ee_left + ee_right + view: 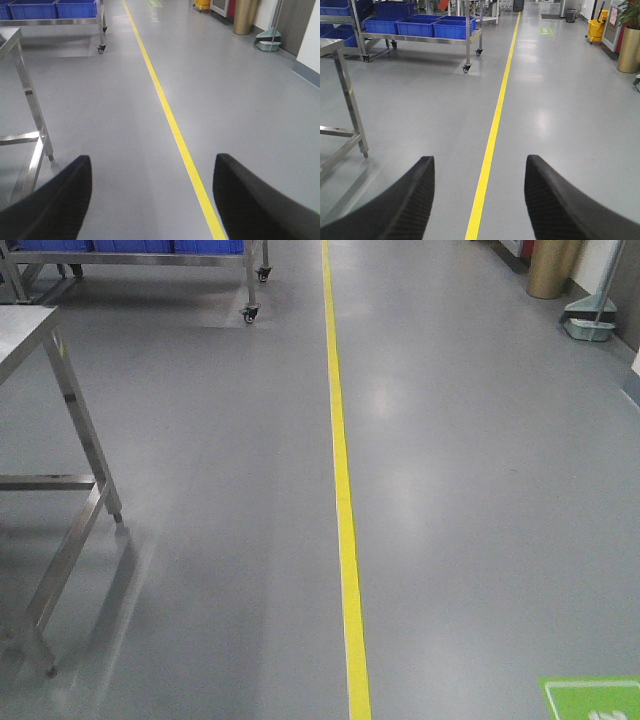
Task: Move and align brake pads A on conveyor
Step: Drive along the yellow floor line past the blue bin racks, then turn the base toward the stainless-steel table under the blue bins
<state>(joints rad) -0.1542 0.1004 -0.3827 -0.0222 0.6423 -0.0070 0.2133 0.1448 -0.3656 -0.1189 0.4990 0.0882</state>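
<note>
The brake pads A and the conveyor are out of view in all three views. My left gripper (152, 162) is open, its two black fingers wide apart over bare grey floor with nothing between them. My right gripper (479, 162) is open too, its fingers spread either side of the yellow floor line (492, 130) and holding nothing. Neither gripper shows in the front-facing view.
A steel table's legs (75, 420) stand at the left. A wheeled steel rack with blue bins (427, 25) sits further back on the left. The yellow floor line (343, 490) runs down the grey floor. At the far right stand a gold cylinder (553, 268), a dustpan (590, 320) and a yellow mop bucket (596, 27).
</note>
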